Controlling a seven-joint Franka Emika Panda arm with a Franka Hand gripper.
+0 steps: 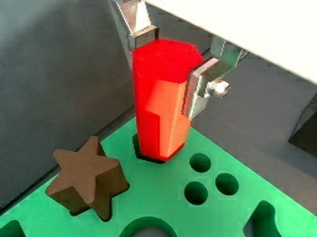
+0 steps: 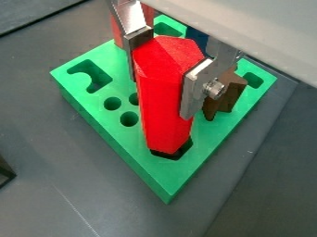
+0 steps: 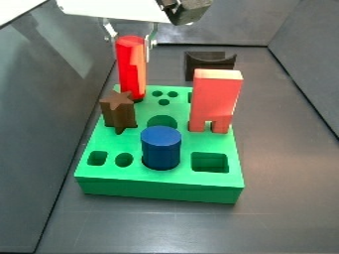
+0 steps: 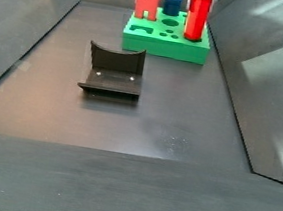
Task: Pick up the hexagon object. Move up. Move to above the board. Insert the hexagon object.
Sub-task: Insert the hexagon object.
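**At the board's corner: red peg upright at its hole, jaws around its top**

Over the far corner of the board (image 3: 139,184), the gripper (image 1: 173,63) hangs with its jaws either side of the hexagon object (image 1: 162,97), near the peg's top. Both wrist views show a silver finger (image 2: 198,88) lying flat against one red face and its partner against the opposite one, so the jaws are pinching the peg.

The peg stands upright with its lower end at a dark cut-out (image 2: 168,152) at the slab's corner; how deep it sits, if it has gone in at all, cannot be told. In a side view it rises tall and slim (image 3: 129,64) at the board's back edge, under the gripper (image 3: 129,38).

Other pieces stand on the green slab:
- a brown star block (image 3: 117,112) near the peg, also seen in a wrist view (image 1: 87,176);
- a blue cylinder (image 3: 161,148) toward the front;
- a salmon-red arch block (image 3: 215,100) on the far side from the star.

Small round holes (image 1: 210,178) lie open just beside the peg's foot.

Well apart from the board, the fixture (image 4: 112,69) stands on the dark floor, seen in a side view with the board (image 4: 167,47) behind it.
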